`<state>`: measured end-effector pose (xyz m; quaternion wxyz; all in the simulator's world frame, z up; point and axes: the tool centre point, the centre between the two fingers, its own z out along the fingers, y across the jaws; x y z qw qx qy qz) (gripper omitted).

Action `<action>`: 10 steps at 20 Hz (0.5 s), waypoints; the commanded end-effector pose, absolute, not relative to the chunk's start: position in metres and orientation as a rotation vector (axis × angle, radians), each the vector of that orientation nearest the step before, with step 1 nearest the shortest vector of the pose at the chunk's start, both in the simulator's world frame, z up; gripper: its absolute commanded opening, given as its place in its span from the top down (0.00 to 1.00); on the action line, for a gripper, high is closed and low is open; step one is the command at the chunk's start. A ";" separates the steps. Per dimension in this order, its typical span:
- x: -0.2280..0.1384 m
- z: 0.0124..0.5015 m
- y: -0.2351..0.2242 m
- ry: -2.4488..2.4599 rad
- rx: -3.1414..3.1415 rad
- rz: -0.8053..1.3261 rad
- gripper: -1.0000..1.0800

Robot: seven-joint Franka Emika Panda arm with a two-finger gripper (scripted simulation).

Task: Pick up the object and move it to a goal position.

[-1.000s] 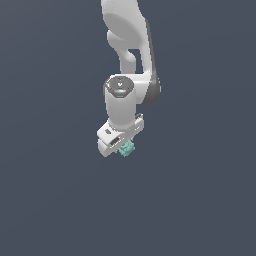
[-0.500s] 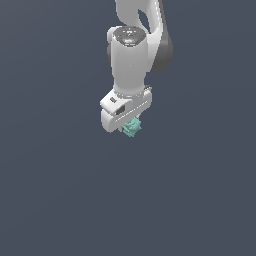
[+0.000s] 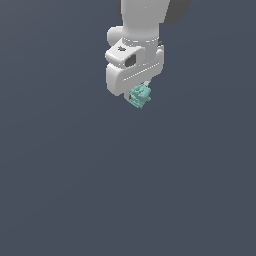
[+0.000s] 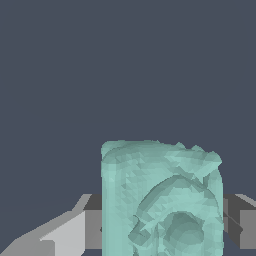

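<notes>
The object [image 3: 139, 96] is a small teal-green lumpy block. It hangs under the white robot hand near the top of the exterior view. My gripper [image 3: 138, 95] is shut on it, and the hand's body hides most of the fingers there. In the wrist view the object [image 4: 160, 200] fills the lower middle, with a curved swirl relief on its face. A grey finger [image 4: 90, 222] presses on one side of it and another finger [image 4: 240, 220] on the other. The object is held in the air above the plain dark grey ground.
The white arm [image 3: 142, 20] comes down from the top edge of the exterior view. Around it is only flat dark grey ground [image 3: 125, 190].
The arm has risen and swung toward the exterior view's right, carrying the teal object with it. The hand looks larger now. The grip on the object has not changed.
</notes>
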<state>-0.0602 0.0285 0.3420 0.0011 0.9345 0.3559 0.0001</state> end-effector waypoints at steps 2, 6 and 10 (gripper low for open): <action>-0.075 0.381 0.037 1.118 2.934 0.000 1.00; -0.089 0.422 0.047 1.118 2.934 0.000 1.00; -0.101 0.457 0.054 1.118 2.935 0.000 1.00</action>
